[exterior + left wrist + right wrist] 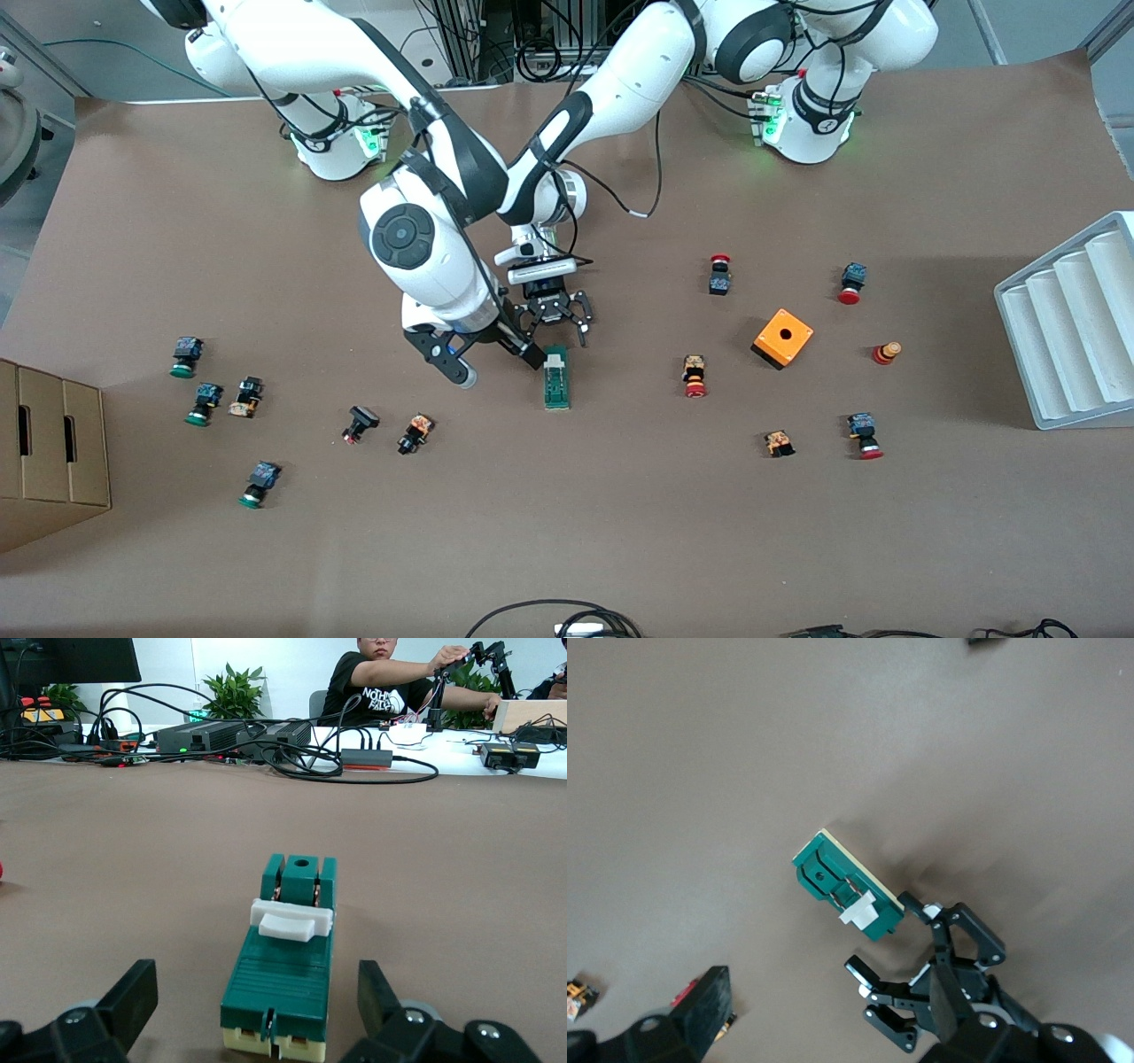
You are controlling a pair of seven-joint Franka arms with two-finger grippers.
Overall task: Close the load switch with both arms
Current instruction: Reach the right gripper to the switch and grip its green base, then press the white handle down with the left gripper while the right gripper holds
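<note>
The load switch (556, 378) is a narrow dark-green block with a white tab and lies flat on the brown table near the middle. My left gripper (559, 321) is open and low at the switch's end that is farther from the front camera. In the left wrist view the switch (282, 979) lies between the two spread fingers (133, 994). My right gripper (496, 363) is open and empty, high above the table near the switch. The right wrist view shows the switch (846, 886) and my left gripper (897, 952) next to it.
An orange box with a hole (782, 338) and several red-capped push buttons (695, 376) lie toward the left arm's end. Several green-capped buttons (204, 403) and a cardboard box (53, 452) lie toward the right arm's end. A white ribbed rack (1072, 328) stands at the table's edge.
</note>
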